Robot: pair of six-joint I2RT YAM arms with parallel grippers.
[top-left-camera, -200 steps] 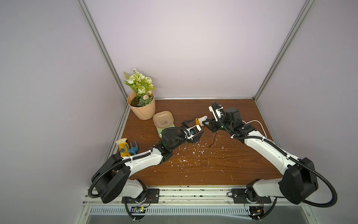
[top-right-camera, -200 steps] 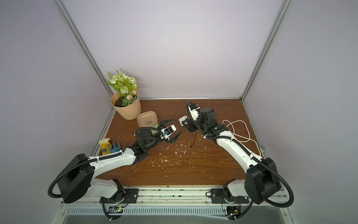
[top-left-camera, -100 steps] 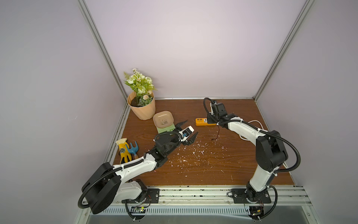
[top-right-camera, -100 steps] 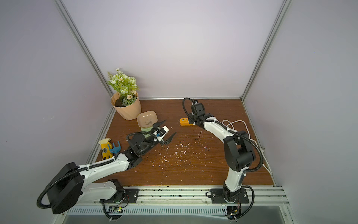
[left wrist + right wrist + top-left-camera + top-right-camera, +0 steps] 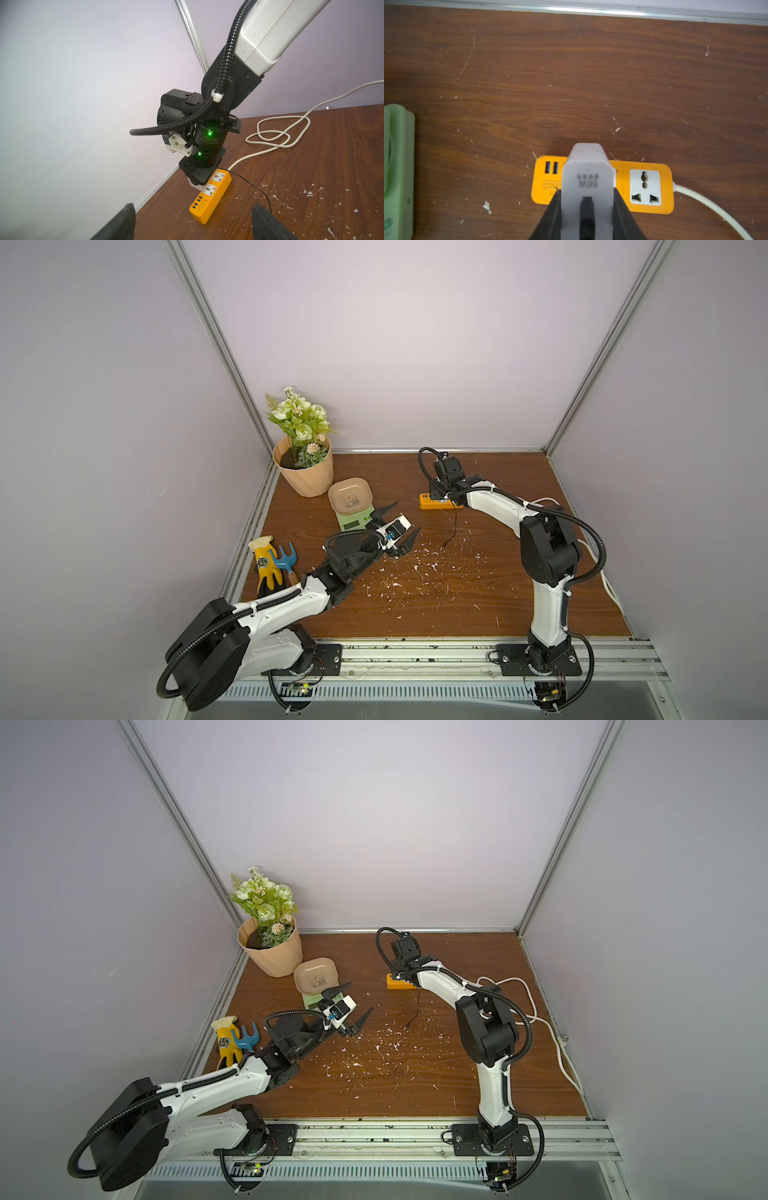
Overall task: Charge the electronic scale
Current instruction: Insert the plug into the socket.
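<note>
The electronic scale (image 5: 353, 521) is light green with a beige panda tray (image 5: 350, 498), and it stands left of centre in both top views (image 5: 318, 979). Its green edge shows in the right wrist view (image 5: 398, 166). My left gripper (image 5: 407, 516) (image 5: 361, 996) (image 5: 193, 205) hovers open and empty just right of the scale. My right gripper (image 5: 586, 190) is shut on a white charger (image 5: 586, 166) and holds it down over a socket of the orange power strip (image 5: 428, 502) (image 5: 666, 187) (image 5: 207, 207). I cannot tell whether its pins are in. A thin black cable (image 5: 454, 526) runs from the charger, its free end on the table.
A flower pot (image 5: 307, 472) stands at the back left. A yellow glove (image 5: 266, 568) and a blue hand fork (image 5: 284, 558) lie by the left wall. The strip's white cord (image 5: 536, 1011) loops along the right side. White crumbs (image 5: 415, 572) litter the table's middle.
My right gripper has carried the charger from near the left gripper back to the power strip, with its elbow raised. My left gripper has drawn back a little toward the scale.
</note>
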